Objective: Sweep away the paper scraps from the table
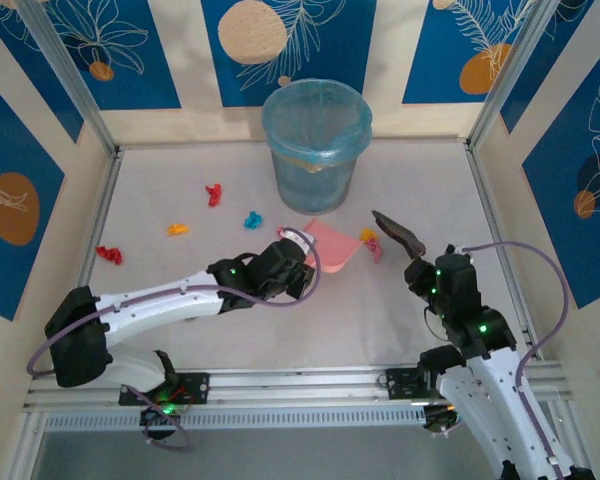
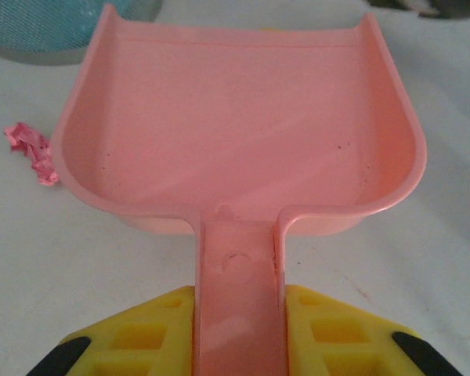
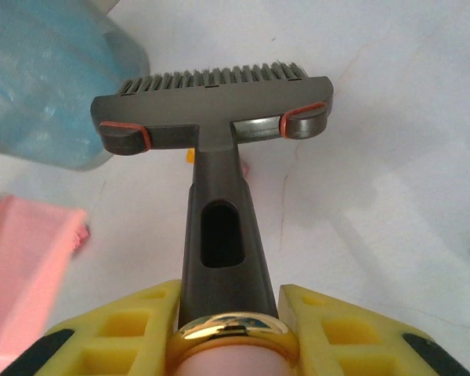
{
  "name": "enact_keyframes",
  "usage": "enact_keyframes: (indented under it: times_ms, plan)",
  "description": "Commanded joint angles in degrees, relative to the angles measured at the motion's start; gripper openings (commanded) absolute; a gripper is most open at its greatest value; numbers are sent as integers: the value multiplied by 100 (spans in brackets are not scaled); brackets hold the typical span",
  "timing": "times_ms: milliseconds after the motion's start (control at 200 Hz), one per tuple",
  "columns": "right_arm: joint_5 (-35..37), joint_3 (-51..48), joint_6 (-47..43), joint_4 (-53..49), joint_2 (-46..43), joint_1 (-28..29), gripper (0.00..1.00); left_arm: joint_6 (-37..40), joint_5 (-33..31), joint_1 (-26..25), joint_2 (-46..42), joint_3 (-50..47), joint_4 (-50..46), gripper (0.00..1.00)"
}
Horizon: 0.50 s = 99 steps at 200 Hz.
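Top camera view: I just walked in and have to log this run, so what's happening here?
The left gripper holds a pink dustpan by its handle, its mouth turned toward the brush clamped in the right gripper. An orange scrap, with a pink one beside it, lies between the two tools. More paper scraps are scattered on the table left of the lined bin. The dustpan is empty.

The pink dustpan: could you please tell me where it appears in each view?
Top external: dustpan at centre, just below the blue bin.
Left wrist: dustpan mid-frame, bin at top left.
Right wrist: dustpan at lower left, bin at upper left.
Shared landmark: the blue bin.
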Motion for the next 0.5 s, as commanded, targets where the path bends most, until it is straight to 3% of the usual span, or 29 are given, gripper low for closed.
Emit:
enact_keyframes:
  times_ms: [0, 120, 345, 490]
  plan:
    - [-23, 660, 181, -455, 360, -223, 0, 346, 325, -56, -110, -451, 728, 0]
    - [-126, 1370, 399, -1011, 1060, -432, 0, 595, 197, -75, 16, -439, 559, 0]
    - [-459, 2576, 511, -1615, 2087, -488, 0, 692, 883, -108, 568, -119, 332, 0]
    - [-629, 2930, 629, -1686, 2431, -435, 0, 836, 992, -141, 789, -25, 308, 0]
